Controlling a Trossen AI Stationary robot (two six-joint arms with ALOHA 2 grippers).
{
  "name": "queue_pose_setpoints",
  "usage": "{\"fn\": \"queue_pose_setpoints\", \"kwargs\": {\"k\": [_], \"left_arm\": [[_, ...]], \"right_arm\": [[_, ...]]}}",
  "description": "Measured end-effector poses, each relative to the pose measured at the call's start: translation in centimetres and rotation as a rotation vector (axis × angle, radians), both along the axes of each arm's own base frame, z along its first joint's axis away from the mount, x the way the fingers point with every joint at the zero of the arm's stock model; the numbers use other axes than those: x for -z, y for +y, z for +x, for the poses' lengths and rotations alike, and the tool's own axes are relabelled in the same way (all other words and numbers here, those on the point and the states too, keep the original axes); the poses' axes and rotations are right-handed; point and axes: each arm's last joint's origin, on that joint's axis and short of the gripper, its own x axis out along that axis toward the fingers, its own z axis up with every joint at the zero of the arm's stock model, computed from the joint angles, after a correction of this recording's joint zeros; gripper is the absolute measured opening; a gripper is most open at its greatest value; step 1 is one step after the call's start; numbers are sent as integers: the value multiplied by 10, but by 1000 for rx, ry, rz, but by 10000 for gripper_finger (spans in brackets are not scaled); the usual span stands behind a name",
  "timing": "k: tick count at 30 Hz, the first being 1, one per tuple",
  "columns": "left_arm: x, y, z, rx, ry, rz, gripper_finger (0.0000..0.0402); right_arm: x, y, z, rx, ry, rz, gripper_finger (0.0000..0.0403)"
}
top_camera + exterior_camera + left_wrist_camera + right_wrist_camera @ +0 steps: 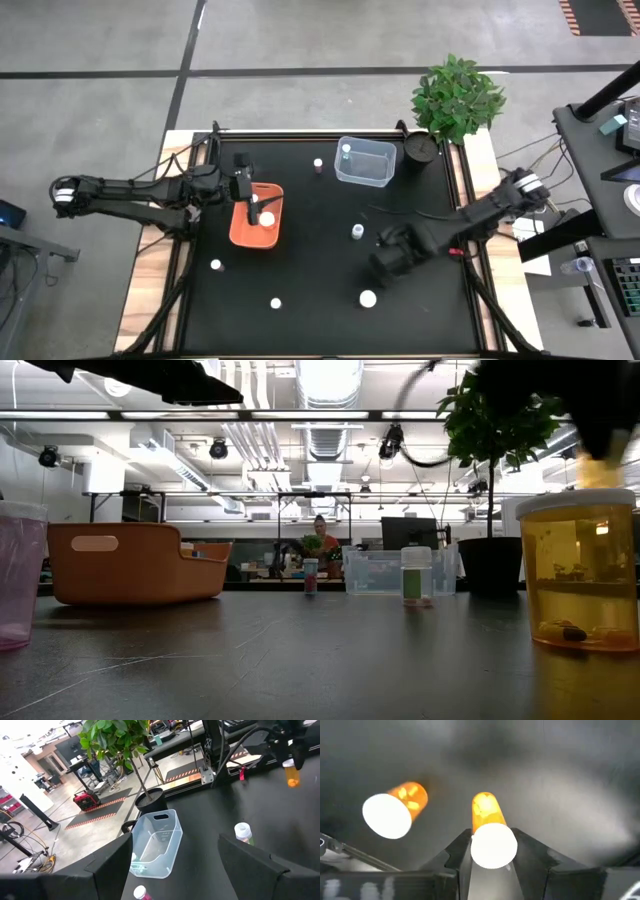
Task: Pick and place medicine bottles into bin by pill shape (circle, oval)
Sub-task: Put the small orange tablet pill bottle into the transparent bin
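I see the left gripper (252,199) spread wide above the orange bin (257,216). My right gripper (492,851) clamps an amber bottle (487,827) between its fingers, white cap toward the wrist, long axis along the fingers. Another amber bottle (395,809) probably stands just beside it.

Medicine bottles stand scattered, upright, on the black table. One white-capped amber bottle (489,832) is clamped between the right gripper's fingers (535,855), held above the table; a second amber bottle (394,810) stands just beside it. A white-capped bottle with green label (416,575) stands mid-table. A pinkish bottle (318,165) stands near the clear bin (366,162), which holds one bottle (346,152). The orange bin (258,215) holds two (265,217). Two more white-capped bottles (216,265) (276,302) stand near the front edge.
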Motion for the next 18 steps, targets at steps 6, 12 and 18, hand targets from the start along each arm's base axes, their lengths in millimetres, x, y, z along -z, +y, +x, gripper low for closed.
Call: {"fn": "queue_pose_setpoints", "kwargs": {"k": [6,12,18], "left_arm": [[0,0,0,0,0,0,274],[0,0,0,0,0,0,274],[0,0,0,1,0,0,274]], "right_arm": [[-20,-27,44,-166,8,-100,113],[-36,-67,84,-329,-52,-149,113],[-43,-129,111,-435,-108,-183,113]]}}
